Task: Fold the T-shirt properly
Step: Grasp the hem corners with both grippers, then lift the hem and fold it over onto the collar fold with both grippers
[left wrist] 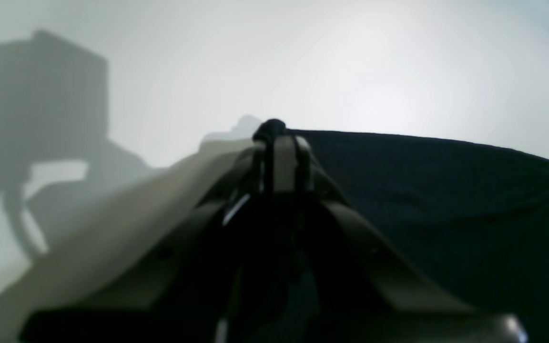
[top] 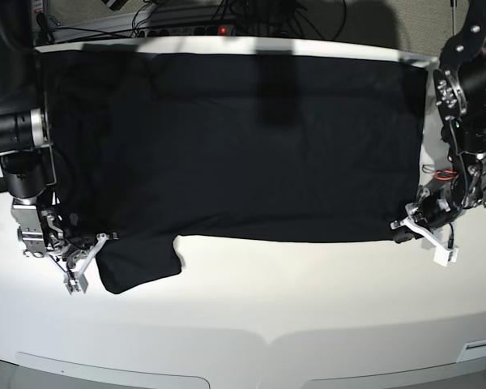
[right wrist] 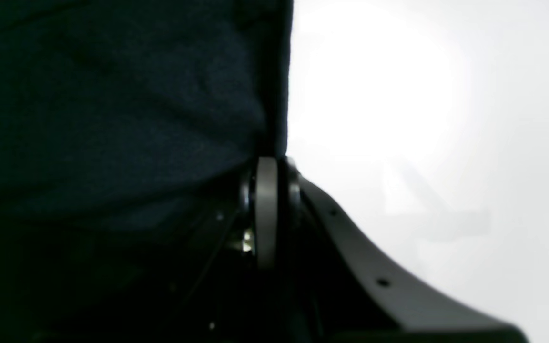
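Black T-shirt (top: 235, 146), spread flat, plain side up

shirt (top: 235, 138): you see it spread flat, plain black side up, across the far half of the white table (top: 292, 308) | sleeve: one pokes out at near left | left gripper (top: 405, 228): pinches the near right corner | right gripper (top: 93, 243): at the sleeve's left edge, pinching the cloth | cables (top: 186, 16): beyond the far edge

One T-shirt (top: 243, 146) lies spread on one white bench (top: 251, 308). Two robot arms stand at it, one on each side, each ending in one gripper: the left gripper (top: 411, 225) and the right gripper (top: 87, 253). One sleeve (top: 139, 261) shows along the near edge.
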Robot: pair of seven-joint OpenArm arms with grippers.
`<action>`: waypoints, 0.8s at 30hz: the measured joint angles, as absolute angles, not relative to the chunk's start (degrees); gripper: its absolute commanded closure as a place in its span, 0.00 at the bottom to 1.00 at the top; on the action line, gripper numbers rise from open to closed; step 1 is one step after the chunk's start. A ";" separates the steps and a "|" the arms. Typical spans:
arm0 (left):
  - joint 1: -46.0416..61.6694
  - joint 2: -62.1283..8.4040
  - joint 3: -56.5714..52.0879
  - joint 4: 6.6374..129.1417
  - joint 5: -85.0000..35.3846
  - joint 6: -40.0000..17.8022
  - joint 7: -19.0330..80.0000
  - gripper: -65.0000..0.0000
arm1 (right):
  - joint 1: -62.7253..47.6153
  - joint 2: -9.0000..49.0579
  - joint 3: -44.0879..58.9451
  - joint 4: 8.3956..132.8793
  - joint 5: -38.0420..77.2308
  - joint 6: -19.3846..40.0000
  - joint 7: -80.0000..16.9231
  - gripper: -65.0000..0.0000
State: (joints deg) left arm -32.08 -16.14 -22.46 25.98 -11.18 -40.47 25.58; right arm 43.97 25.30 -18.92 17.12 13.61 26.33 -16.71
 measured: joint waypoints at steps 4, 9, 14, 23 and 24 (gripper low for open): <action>-32.08 -15.64 -22.46 25.98 -11.16 -40.40 25.21 1.00 | 43.92 24.40 -18.92 17.10 13.58 26.15 -15.40 1.00; -32.05 -14.79 -22.44 26.28 -15.57 -39.77 26.26 1.00 | 44.84 25.10 -19.07 18.06 13.15 31.29 -16.69 1.00; -31.64 -15.73 -22.41 30.09 -22.33 -39.31 36.16 1.00 | 46.06 28.16 -19.18 25.43 18.09 35.90 -24.34 1.00; -23.92 -15.86 -22.31 43.07 -31.38 -39.29 39.31 1.00 | 39.55 35.77 -19.22 36.45 33.04 39.55 -29.34 1.00; -21.96 -15.84 -22.31 45.67 -32.64 -39.27 39.51 1.00 | 37.36 36.86 -19.27 39.66 34.74 39.53 -29.76 1.00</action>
